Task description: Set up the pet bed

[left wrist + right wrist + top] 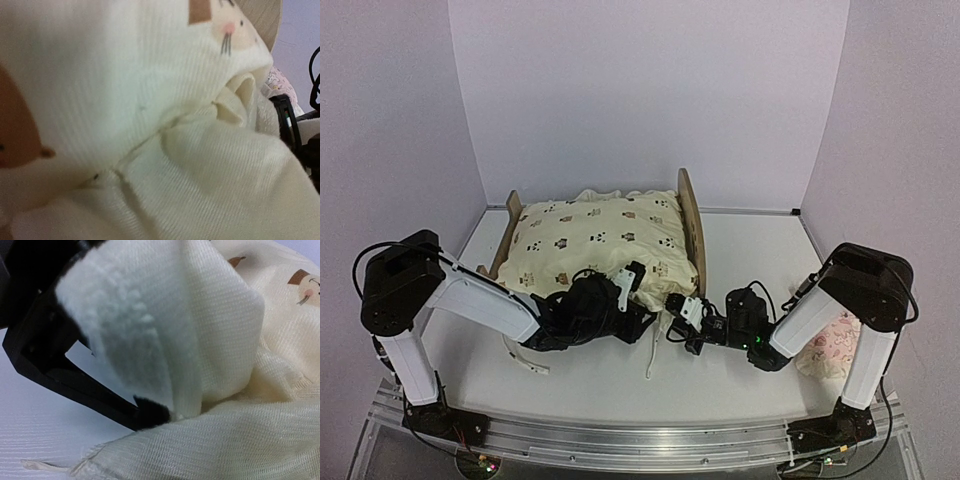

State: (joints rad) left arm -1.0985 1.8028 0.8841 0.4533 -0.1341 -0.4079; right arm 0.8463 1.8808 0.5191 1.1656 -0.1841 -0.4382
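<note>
Right gripper [682, 318] jaws: clamped on the near right corner of the cushion [600, 235]; cloth drapes over one finger [90, 390].
Left gripper [623, 288] jaws: buried in the cushion's near edge; apart or together cannot be told.
Pet bed [697, 250]: light wood frame, mid-table [750, 260]; rounded headboard [688, 205] at right, flat footboard [505, 240] at left; cream animal-print cushion covers it.
Arms: both reach in low from the near corners, elbows raised.

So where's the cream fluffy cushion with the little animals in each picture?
Top external: cream animal-print ruffled cushion in the middle, on the light-wood pet bed.
Left wrist: it fills nearly everything.
Right wrist: right half, bottom too.
Shared landmark: its printed animal faces.
</note>
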